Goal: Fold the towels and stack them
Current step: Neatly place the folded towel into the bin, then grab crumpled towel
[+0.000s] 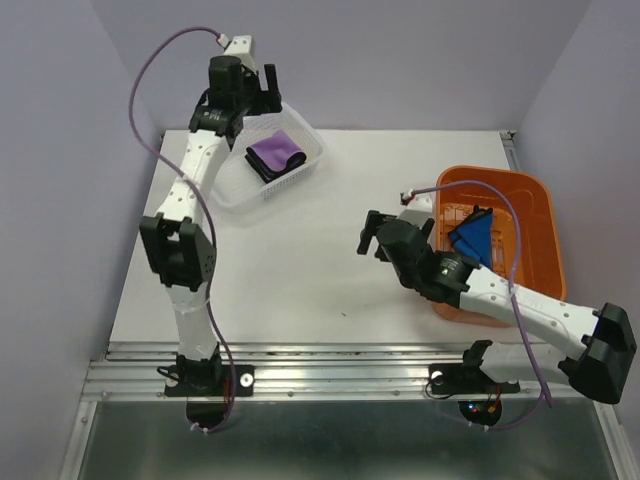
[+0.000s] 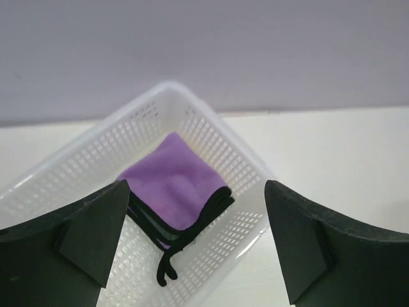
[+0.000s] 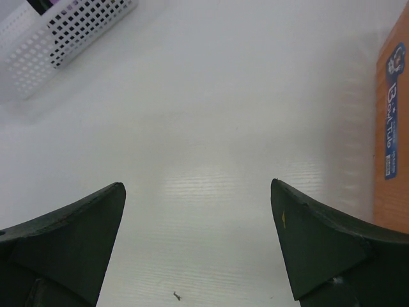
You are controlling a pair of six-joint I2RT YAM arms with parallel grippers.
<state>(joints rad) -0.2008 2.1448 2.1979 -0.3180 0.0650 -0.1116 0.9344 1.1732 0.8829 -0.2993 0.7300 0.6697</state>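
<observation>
Purple towel (image 2: 176,185), folded, black-edged, lying in white mesh basket (image 2: 96,153) at far left of table (image 1: 300,270); blue towel (image 1: 475,238) in orange basket (image 1: 530,200) at right; left gripper (image 2: 195,188) spread, empty, above the white basket; right gripper (image 3: 198,188) spread, empty, over the table beside the orange basket.

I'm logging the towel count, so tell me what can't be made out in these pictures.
1. Towels under the purple towel in the white basket: left wrist view shows only dark edges, count unclear.
2. Contents of the orange basket beside the blue towel: top view, the right arm covers the near part.
3. That basket's label: right wrist view, small print too blurred.
</observation>
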